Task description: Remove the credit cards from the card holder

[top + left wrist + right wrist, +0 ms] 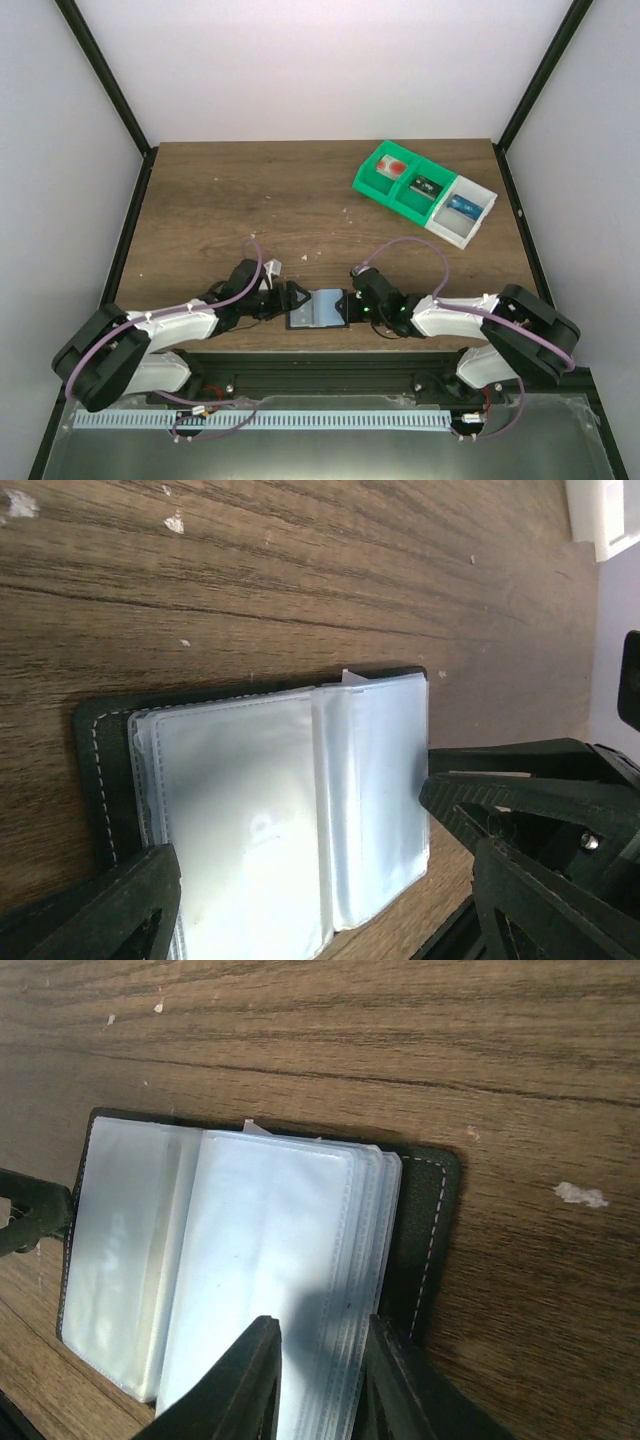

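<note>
On grained table point(250, 190), stitched card holder point(318, 308), glossy sleeves point(270, 1250)

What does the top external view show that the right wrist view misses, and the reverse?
Only top external: the green and white trays at the table's far right. Only right wrist: the clear sleeves fanned open, the white stitching on the black cover, and the right end effector part open over the sleeves. Both: the card holder lying open on the wooden table.
</note>
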{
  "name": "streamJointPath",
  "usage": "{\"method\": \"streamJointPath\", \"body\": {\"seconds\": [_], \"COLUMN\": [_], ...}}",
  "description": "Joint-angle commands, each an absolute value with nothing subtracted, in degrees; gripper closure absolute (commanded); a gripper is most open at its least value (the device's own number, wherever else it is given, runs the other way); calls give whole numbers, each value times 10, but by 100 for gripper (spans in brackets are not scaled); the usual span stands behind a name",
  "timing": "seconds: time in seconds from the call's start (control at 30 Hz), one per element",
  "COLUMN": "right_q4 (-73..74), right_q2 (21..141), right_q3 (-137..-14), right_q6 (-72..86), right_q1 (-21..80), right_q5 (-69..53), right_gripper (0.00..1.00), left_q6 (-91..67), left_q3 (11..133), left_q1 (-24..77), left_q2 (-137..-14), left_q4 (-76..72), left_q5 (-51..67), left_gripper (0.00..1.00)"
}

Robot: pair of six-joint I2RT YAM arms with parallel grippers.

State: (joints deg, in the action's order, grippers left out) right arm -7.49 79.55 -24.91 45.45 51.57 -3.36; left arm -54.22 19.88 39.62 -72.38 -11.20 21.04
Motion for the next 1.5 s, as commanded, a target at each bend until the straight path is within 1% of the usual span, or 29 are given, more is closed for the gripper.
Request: {"method": "streamJointPath", "body": {"seconds": [0.0, 0.27, 0.47, 1.07, 1.13, 1.33, 1.47], "right_q4": [-65, -78, -86, -108, -108, -106, -110], "right_q2": [811, 815, 813, 813, 811, 806, 804], "right_q3": [-256, -250, -243, -231, -230, -228, -224], "right_q6": [449, 456, 459, 468, 469, 472, 473], "right_q1": [519, 519, 518, 519, 519, 519, 519], "right_q5": [-31, -36, -42, -54, -52, -52, -52], "right_gripper": [75, 77, 77, 77, 77, 77, 77], "left_q6": [-526, -530, -550, -584, -581, -537, -533], "left_q3": [215, 214, 202, 211, 214, 236, 228], "left_q1": [393, 393, 392, 412, 412, 411, 411], "left_q2": [-743, -749, -764, -782, -776, -732, -718], "left_q4": [-108, -115, -168, -233, -221, -88, -60], "left_q5": [214, 215, 241, 277, 274, 198, 192], "left_gripper": [18, 18, 18, 18, 18, 16, 15]}}
